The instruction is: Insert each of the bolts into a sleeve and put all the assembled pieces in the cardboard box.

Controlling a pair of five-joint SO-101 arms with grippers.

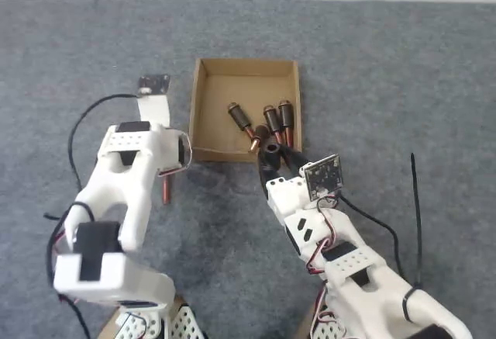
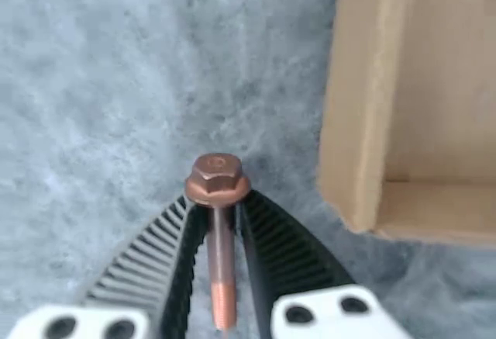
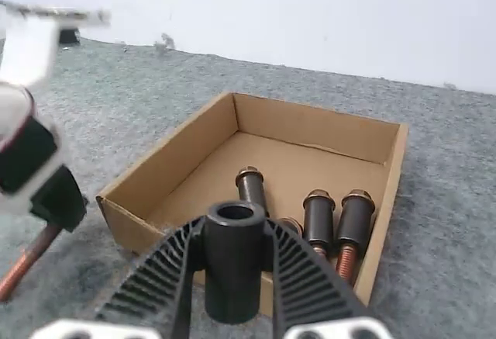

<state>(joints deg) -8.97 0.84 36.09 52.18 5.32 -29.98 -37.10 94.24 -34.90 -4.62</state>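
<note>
Left claw (image 2: 219, 209) clamps a bolt (image 2: 217, 178), right claw (image 3: 235, 229) a sleeve (image 3: 232, 277) beside the box (image 3: 310, 126); misaligned, the bolt could jam or slip.

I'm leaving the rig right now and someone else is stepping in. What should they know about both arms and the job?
Left gripper: shut on a bare bolt, outside the cardboard box, beside its wall.
Right gripper: shut on a black sleeve, held upright in front of the box's near wall.
Done: at least three assembled pieces lie in the box; a fourth seems partly hidden behind the sleeve.
Left: put the held bolt into the held sleeve, then place that piece in the box.
</note>
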